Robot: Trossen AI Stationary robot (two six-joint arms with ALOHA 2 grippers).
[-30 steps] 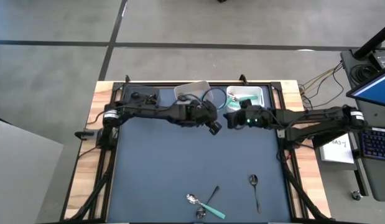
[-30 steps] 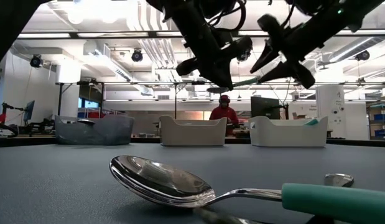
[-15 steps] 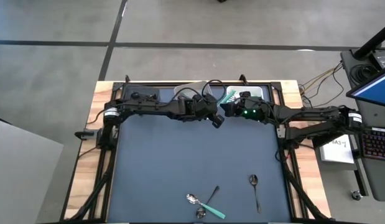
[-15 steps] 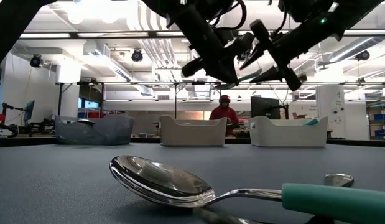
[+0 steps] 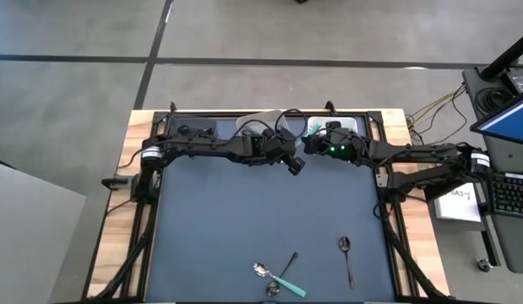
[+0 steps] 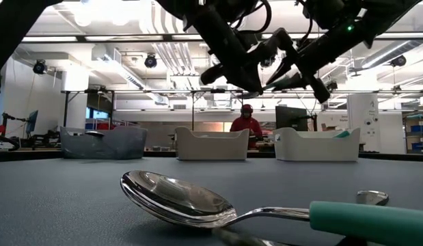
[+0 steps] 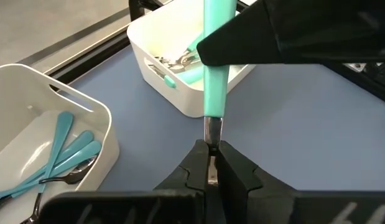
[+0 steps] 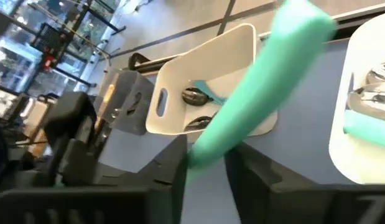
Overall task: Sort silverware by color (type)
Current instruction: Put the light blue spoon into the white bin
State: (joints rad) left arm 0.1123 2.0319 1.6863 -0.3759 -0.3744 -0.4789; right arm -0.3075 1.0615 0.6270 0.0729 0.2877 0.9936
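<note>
Right pincer [image 7: 292, 37] now narrowing onto teal utensil [image 7: 214, 81], metal end clamped in left pincer [image 7: 211, 165]; handover underway, then binning.

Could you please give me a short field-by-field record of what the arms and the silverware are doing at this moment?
left gripper: shut on the metal end of a teal-handled utensil, held above the dark blue mat
right gripper: fingers either side of the same teal handle
white square bins: both hold teal-handled utensils
left on mat: teal-handled spoon, two dark-handled spoons
stage: handover between arms
</note>
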